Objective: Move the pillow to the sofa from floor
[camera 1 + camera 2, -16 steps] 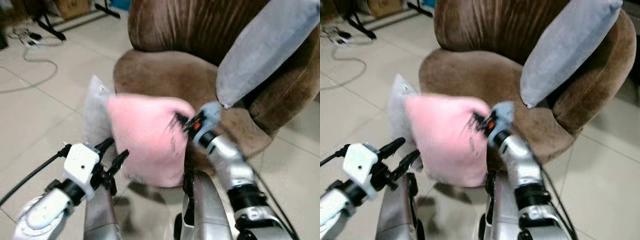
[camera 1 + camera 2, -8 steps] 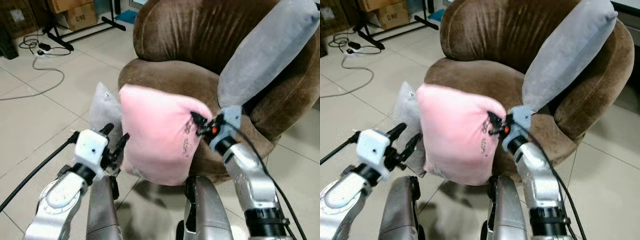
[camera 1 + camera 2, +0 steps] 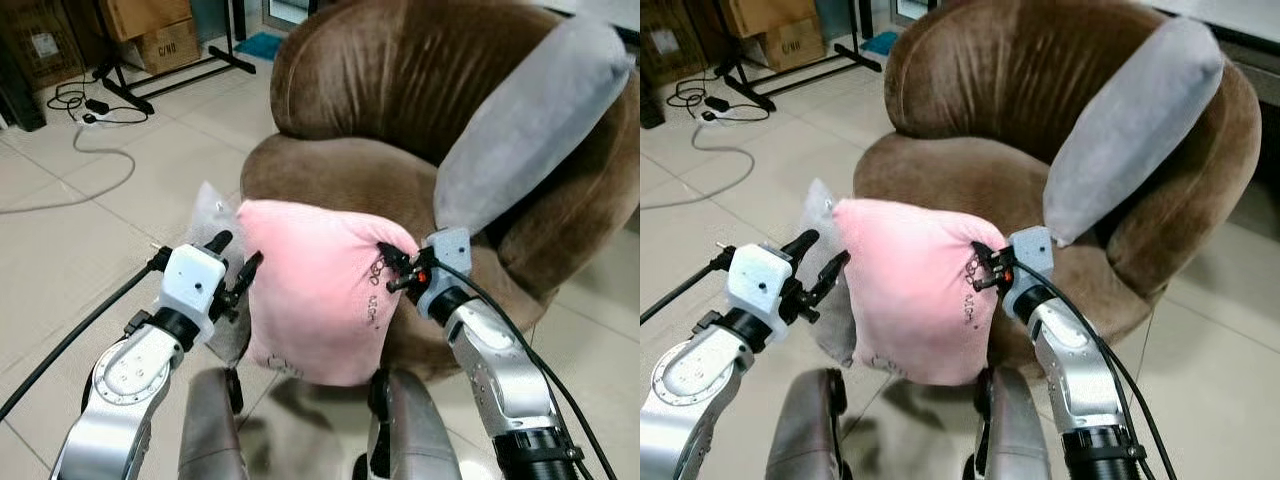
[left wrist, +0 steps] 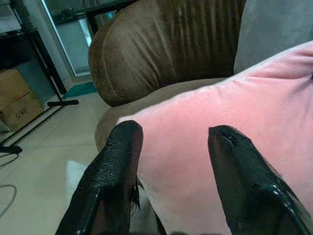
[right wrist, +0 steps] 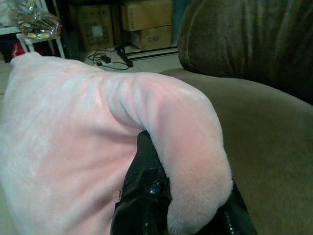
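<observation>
A pink plush pillow (image 3: 315, 295) hangs in the air in front of the brown sofa (image 3: 330, 175), its lower part below the seat's front edge. My right gripper (image 3: 392, 272) is shut on the pillow's right upper corner (image 5: 195, 161), the plush bunched around the black fingers (image 5: 146, 191). At the pillow's left edge, my left gripper (image 3: 235, 258) stands open. In the left wrist view its two fingers (image 4: 115, 166) are spread, with the pink fabric (image 4: 195, 147) right behind them.
A grey pillow (image 3: 520, 130) leans against the sofa's right arm. A grey crinkled cushion or bag (image 3: 205, 215) sits on the floor behind the pink pillow. Cardboard boxes (image 3: 150, 30), a black stand (image 3: 170, 75) and a loose cable (image 3: 90, 150) lie at the far left on the tiled floor.
The camera has shifted and the blur is gone. The pink pillow stays in my right gripper, now a little nearer the seat. My left gripper has come closer to the pillow's left edge.
</observation>
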